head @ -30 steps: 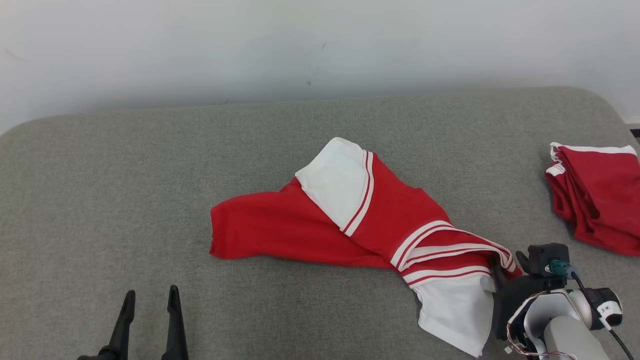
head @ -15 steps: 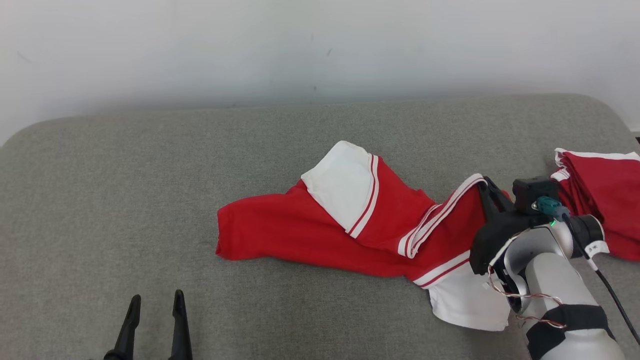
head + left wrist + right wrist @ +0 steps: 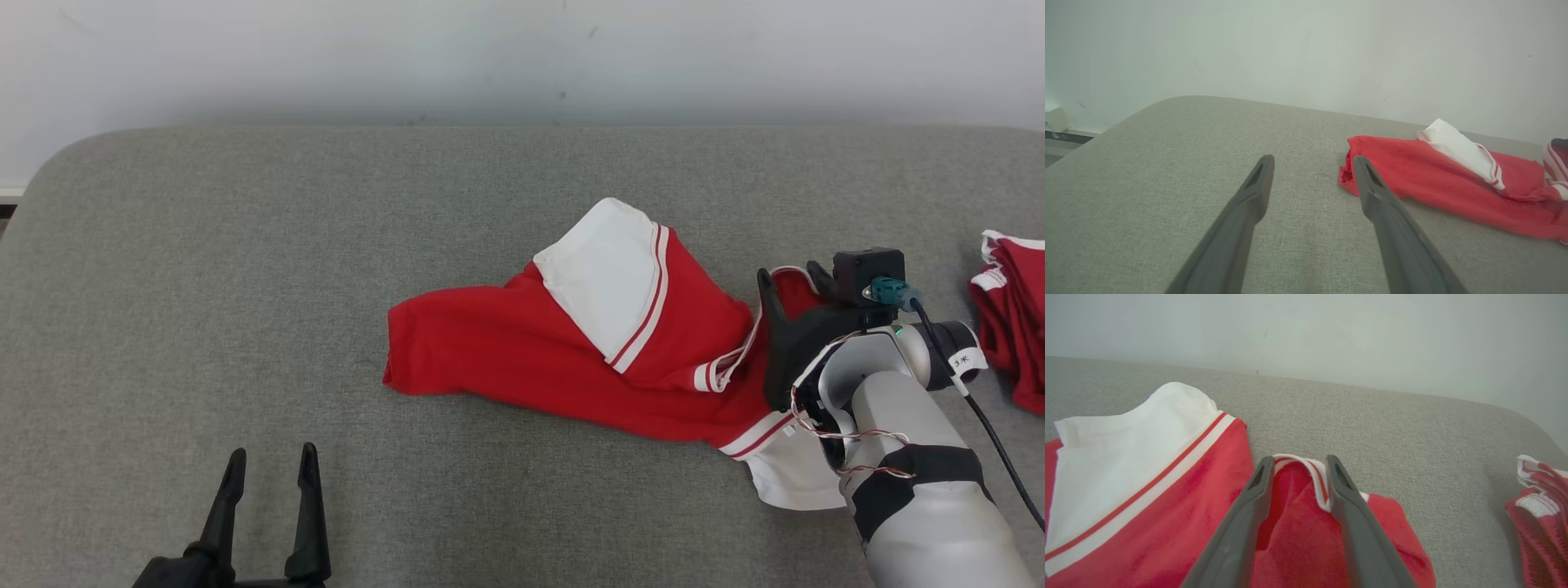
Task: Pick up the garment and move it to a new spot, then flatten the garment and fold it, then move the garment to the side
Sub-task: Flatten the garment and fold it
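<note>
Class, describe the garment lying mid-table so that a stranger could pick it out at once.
On the grey padded table, look at the middle. There lies the red garment, spread loosely, with the right gripper over its striped edge. Unlike the folded red pile at the right edge, it shows big white panels.

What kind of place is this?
Probably a lab folding station: grey fabric-covered table against a bare white wall, one crumpled red-and-white garment, a folded red pile at the side.
</note>
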`<state>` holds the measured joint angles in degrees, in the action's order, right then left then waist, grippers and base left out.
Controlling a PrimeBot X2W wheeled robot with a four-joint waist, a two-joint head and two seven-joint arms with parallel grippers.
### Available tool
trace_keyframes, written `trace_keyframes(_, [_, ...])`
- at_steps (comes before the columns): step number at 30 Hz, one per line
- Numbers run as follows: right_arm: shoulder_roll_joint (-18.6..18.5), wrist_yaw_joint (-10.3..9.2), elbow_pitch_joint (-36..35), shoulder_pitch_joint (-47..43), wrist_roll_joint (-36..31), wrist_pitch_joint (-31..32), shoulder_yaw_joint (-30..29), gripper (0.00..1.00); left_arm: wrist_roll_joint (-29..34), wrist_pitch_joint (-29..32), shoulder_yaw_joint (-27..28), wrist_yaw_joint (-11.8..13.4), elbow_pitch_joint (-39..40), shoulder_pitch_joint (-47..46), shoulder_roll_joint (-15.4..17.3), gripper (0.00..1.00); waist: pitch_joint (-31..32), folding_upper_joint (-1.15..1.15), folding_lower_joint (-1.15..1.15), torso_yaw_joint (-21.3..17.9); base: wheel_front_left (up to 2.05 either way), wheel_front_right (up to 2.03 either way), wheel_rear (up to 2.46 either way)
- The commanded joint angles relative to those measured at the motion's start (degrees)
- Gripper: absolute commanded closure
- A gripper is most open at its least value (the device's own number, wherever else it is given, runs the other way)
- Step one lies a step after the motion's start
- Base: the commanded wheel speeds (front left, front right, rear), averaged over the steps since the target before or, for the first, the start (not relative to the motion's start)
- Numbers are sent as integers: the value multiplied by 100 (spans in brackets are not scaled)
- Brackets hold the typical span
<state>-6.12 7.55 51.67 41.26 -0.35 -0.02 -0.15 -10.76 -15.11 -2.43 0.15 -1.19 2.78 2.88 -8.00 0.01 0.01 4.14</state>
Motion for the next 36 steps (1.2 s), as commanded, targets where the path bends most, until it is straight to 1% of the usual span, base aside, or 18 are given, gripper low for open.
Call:
trace_keyframes(1, [13, -15, 55, 68, -34, -133, -43, 0, -47, -3, 7, 22, -23, -59, 0, 0, -64, -1, -1, 60, 0, 0, 0])
trace_keyframes(4, [9, -15, 111, 50, -51, -454, -105, 0, -42, -3, 27, 31, -69, -88, 1, 0, -4, -1, -1, 31, 0, 0, 0])
trace_keyframes(8, [-14, -15, -31, -174, 19, -955, -83, 0, -29, -3, 104, 51, -106, -26, 0, 0, 158, -1, -1, -97, 0, 0, 0])
trace_keyframes(11, [-14, -15, -308, -461, 99, -1222, -16, 0, -9, -3, 166, 61, -134, 54, 0, 0, 312, -1, -1, -224, 0, 0, 0])
trace_keyframes(14, [-52, -15, -770, -875, 150, -1384, 41, 0, 15, -3, 230, 64, -157, 132, 1, 0, 459, -1, -1, -366, 0, 0, 0])
trace_keyframes(20, [-84, -15, -1972, -1878, 177, -1513, 205, 0, 40, -3, 363, 81, -235, 285, 1, 0, 773, -1, -1, -624, 0, 0, 0])
trace_keyframes(26, [-35, -15, -3063, -2807, 202, -1520, 377, 0, 0, -3, 427, 108, -271, 358, 1, 0, 902, -1, -1, -746, 0, 0, 0])
trace_keyframes(27, [-35, -15, -3063, -2807, 202, -1520, 377, 0, 0, -3, 427, 108, -271, 358, 1, 0, 902, -1, -1, -746, 0, 0, 0])
trace_keyframes(33, [68, -15, -3607, -3468, 190, -1521, 501, 0, -5, -3, 436, 123, -331, 375, 1, 0, 1020, -1, -1, -776, 0, 0, 0])
trace_keyframes(36, [112, -15, -3724, -3708, 172, -1522, 552, 0, -7, -3, 451, 120, -345, 440, 1, 0, 1081, -1, -1, -778, 0, 0, 0])
